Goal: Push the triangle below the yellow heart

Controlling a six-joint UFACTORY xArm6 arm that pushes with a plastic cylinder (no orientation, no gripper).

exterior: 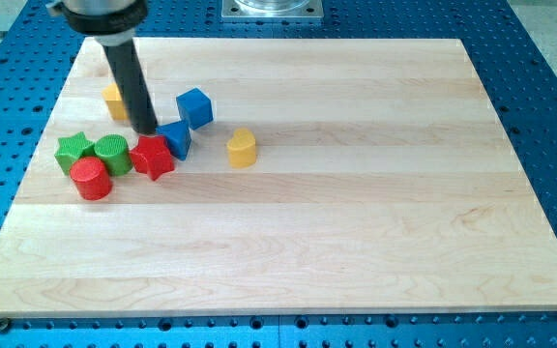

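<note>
Just right of my tip (148, 130): blue triangle (176, 138).

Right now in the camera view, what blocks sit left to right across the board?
Green star → red cylinder → green cylinder → yellow block → red star → blue triangle → blue cube → yellow heart. My tip is just left of the triangle.

Single camera, elevated, looks obliquely down across the whole counter (356, 242) from its near long edge, at moderate distance
</note>
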